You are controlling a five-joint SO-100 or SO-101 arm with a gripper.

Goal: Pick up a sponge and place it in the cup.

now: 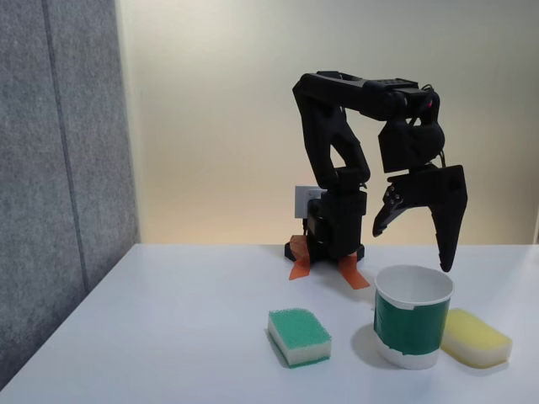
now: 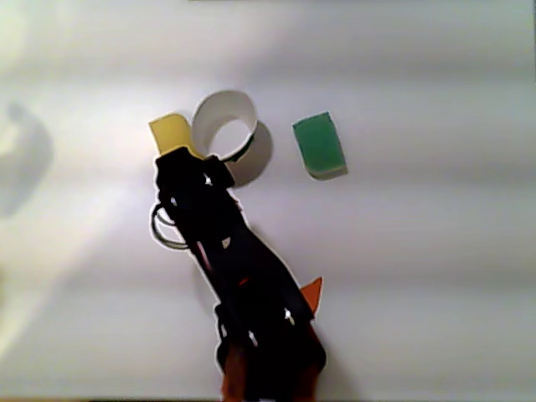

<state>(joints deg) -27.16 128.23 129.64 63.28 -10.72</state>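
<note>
The jaws hang spread apart and empty just above the far rim of the cup (image 1: 413, 328), which stands on the white worktop (image 1: 168, 337) between a green sponge (image 1: 299, 335) and a yellow sponge (image 1: 477, 338). The yellow one is just beside the cup, the green one a little apart. No sponge lies inside yet: from above the cup's (image 2: 201, 126) inside reads as plain pale wall. I judge a sponge here as very light, soft and springy with a grippy foam surface. I would pinch it across its short sides, low on the thicker white layer, and squeeze gently. The cup looks like thin card, white with a broad dark green band, tapered, and easy to tip with a nudge.
</note>
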